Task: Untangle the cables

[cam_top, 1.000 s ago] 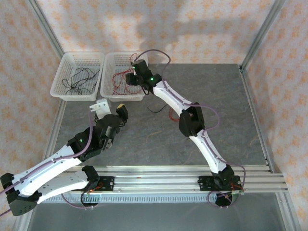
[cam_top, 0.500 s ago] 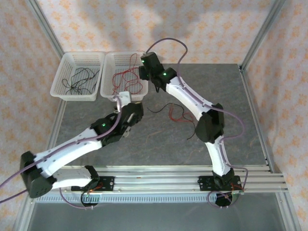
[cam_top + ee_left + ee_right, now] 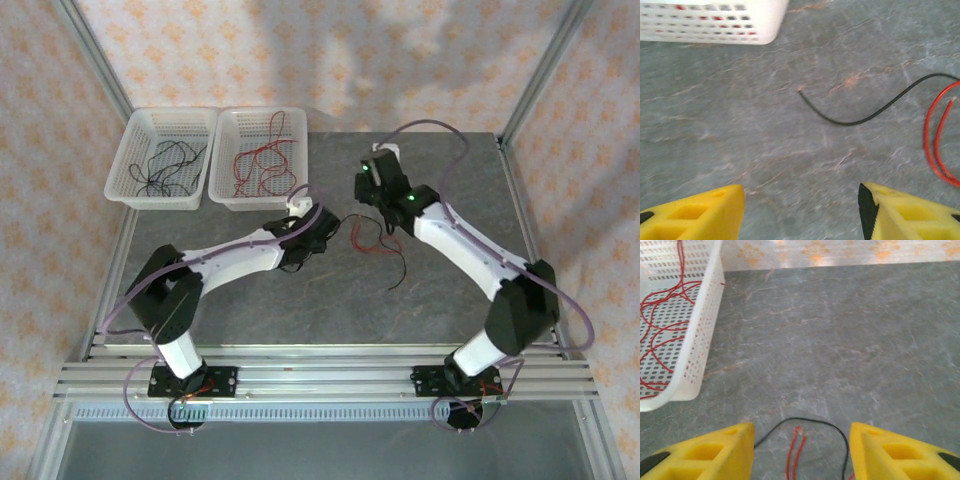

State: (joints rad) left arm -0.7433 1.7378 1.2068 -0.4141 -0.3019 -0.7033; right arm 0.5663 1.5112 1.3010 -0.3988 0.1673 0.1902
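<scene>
Left hand (image 3: pixel 800 189) released and empty by a black wire (image 3: pixel 850 123); right hand (image 3: pixel 800 430) released over a red wire (image 3: pixel 789 462).

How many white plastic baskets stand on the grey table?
2. The left white perforated plastic basket sits at the grey table's far left corner; the right basket stands just beside it. None seems hidden.

Grey table (image 3: pixel 450 290), stone look, pale streaks. Right basket (image 3: pixel 255 203), white with small holes, sits on table at far side. Left basket (image 3: pixel 150 198), same kind, just beside right basket. Loose black wire (image 3: pixel 855 121) lies curved on bare table, in front of right basket and a bit to its right. Loose red wire (image 3: pixel 926 137) lies bent in loop, farther from right basket, close to black wire.
</scene>
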